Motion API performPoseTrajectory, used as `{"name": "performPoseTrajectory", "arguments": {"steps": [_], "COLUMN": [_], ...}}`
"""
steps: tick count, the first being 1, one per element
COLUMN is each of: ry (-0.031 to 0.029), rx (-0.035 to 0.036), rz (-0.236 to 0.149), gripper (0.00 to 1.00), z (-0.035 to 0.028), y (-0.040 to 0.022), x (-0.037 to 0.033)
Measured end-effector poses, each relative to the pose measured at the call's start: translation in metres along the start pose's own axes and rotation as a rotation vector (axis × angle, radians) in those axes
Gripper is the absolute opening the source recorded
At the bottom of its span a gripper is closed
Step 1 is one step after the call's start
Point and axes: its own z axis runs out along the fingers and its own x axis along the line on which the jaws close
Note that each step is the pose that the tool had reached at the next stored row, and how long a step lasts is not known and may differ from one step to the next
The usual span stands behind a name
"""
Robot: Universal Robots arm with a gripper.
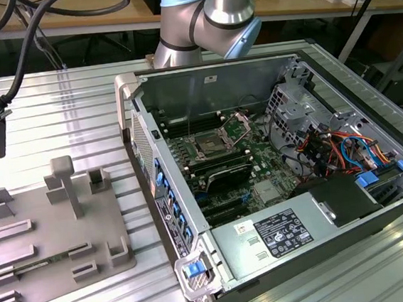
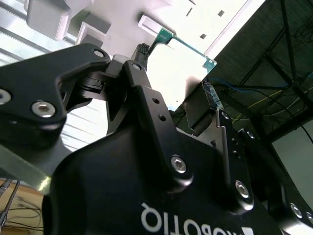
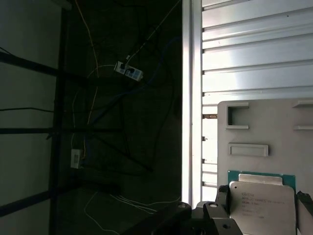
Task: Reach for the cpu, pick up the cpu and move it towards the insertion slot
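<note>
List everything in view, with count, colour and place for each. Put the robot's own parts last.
table: one, ribbed silver, under everything.
tray: one, grey with recesses, on the table at the exterior view's left.
computer case: one, grey metal, open, at the exterior view's right of the tray.
cpu: one, silvery top with green rim, held between the gripper's fingers.
insertion slot: one, metal frame with dark centre, inside the computer case.
power supply: one, silver with black label, in the computer case.
cables: several, red, blue, orange, in the computer case.
arm: one, silver with light-blue caps, behind the computer case.
gripper: one, black, at the cpu.
</note>
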Motion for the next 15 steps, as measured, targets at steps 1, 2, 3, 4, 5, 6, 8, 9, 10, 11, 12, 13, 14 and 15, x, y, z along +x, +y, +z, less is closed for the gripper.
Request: {"name": "performPoseTrajectory", "arguments": {"steps": [1,2,3,4,5,6,8,9,10,11,12,13,14,15], "ry": [0.0,0.0,0.0,0.0,0.0002,0.0002,0.0001,0.0,0.0,-0.0002,-0.0002,-0.0001,0.0,0.0002], "rx": [0.0,0.0,0.0,0.0,0.0001,0.0002,0.0,0.0,0.0,-0.0001,-0.0001,-0.0001,0.0,0.0001], "rz": [0.0,0.0,0.0,0.0,0.0,0.0,0.0,0.0,0.0,0.0,0.0,0.0,0.0,0.0], "gripper": [0.55,0.55,0.55,0.55,0.55,0.55,0.55,0.55,0.55,0.55,0.55,0.55,0.55,0.55], "z": [0.0,-0.0001,-0.0001,-0.0001,-0.0004,-0.0014,-0.0054,-0.007,-0.0082,-0.0095,-0.0096,-0.0097,-0.0098,-0.0099], "y": [0.0,0.0,0.0,0.0,0.0,0.0001,0.0003,0.0004,0.0004,0.0005,0.0005,0.0005,0.0005,0.0004], "x": [0.0,0.0,0.0,0.0,0.0001,0.0001,0.0002,0.0002,0.0003,0.0003,0.0003,0.0003,0.0002,-0.0006]}}
